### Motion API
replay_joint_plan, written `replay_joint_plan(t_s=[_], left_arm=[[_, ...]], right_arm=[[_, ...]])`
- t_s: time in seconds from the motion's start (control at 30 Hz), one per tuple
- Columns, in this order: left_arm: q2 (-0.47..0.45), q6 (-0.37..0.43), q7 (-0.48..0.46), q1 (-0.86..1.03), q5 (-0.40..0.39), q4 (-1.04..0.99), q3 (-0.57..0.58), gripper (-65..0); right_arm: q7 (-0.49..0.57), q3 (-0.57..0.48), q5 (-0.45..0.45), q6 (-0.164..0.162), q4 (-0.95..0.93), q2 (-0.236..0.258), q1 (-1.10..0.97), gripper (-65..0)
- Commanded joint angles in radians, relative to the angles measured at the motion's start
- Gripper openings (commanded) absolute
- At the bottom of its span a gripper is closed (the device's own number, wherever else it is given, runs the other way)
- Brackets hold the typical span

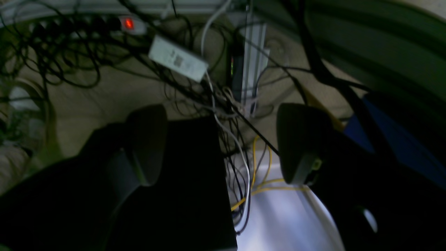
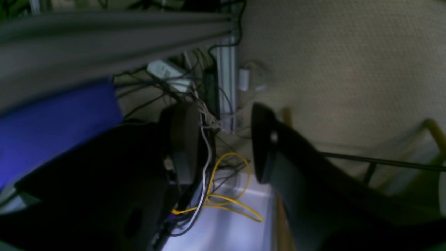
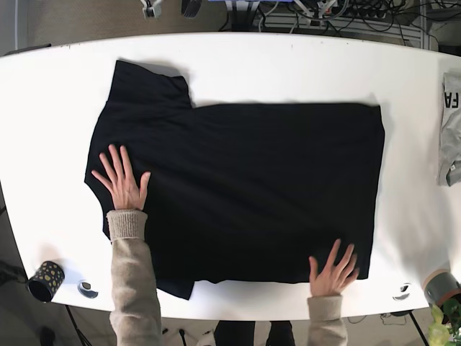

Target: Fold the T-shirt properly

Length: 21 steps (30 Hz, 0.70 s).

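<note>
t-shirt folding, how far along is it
Barely begun. Done: the black T-shirt lies spread flat on the white table, no fold visible. In hand: a person's two hands press on it, apparently smoothing. Both wrist views show the left end effector and right end effector open, over floor cables, away from the cloth. Left: every fold.

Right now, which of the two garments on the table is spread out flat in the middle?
The black T-shirt, with a person's hands pressing it flat. The grey garment lies at the table's right edge, mostly cut off from view.
</note>
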Motion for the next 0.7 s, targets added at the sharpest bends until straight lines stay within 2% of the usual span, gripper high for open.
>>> replay_joint_plan(t_s=[0.0,0.13,0.23,0.4,0.57,0.67], left_arm=[[-0.007,0.000,0.010,0.027,-0.002,0.091,-0.003,-20.4],[-0.027,0.000,0.068,0.061,-0.003,0.180,-0.016,-20.4],[-0.027,0.000,0.096,0.082,-0.005,0.223,-0.041,-20.3],[-0.030,-0.025,0.104,0.122,-0.005,0.274,-0.050,-20.4],[-0.030,-0.086,0.104,0.217,-0.003,0.397,-0.052,-20.4],[-0.030,-0.088,0.104,0.290,-0.002,0.506,-0.052,-20.4]], right_arm=[[-0.023,0.003,0.004,0.006,0.079,0.017,-0.039,-41.5],[-0.062,0.008,0.005,0.006,0.188,0.017,-0.111,-41.4],[-0.065,0.067,0.005,0.003,0.259,0.017,-0.169,-41.4],[-0.066,0.155,0.004,0.008,0.348,0.009,-0.248,-41.4],[-0.068,0.169,0.004,0.009,0.455,0.015,-0.332,-41.2],[-0.106,0.170,0.004,0.009,0.543,0.017,-0.384,-41.7]])
